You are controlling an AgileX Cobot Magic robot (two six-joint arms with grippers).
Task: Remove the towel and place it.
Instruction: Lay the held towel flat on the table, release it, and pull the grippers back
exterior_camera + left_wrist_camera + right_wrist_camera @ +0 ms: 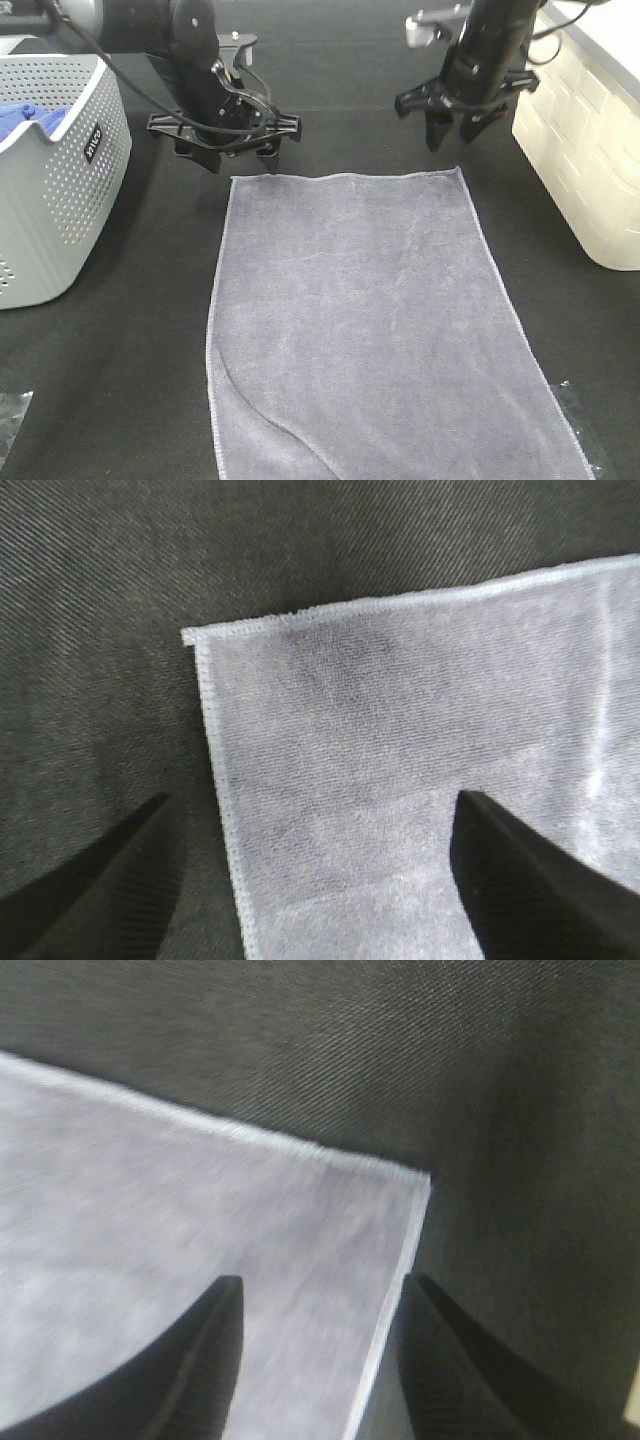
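Plainly, the towel (370, 320) lies spread flat on the middle of the bench (150, 380), its long sides running from far to near. Its near end passes out of the high view at the bench's near edge. A curved crease crosses its near left part, and the stitched hem shows pale all round. The left gripper (240, 158) hangs over the towel's far left corner with its jaws spread wide and nothing between them. In the left wrist view (312, 800) one finger stands over bare black bench just outside the side hem and the other over the towel (400, 780), with the corner lying flat and free below them. The tips are well clear of the cloth. The right gripper (452, 138) hangs over the far right corner, its jaws parted about halfway and gripping nothing. In the right wrist view (322, 1285) one finger is over the towel (150, 1260) and the other over the bench just beside the hem, so the two straddle the side edge close to the corner. At the bench's left edge stands a grey perforated basket (50, 200) with a blue cloth (30, 118) inside it, well apart from the towel. A cream bin (580, 170) stands at the right edge, near the towel's far right corner but not touching it.
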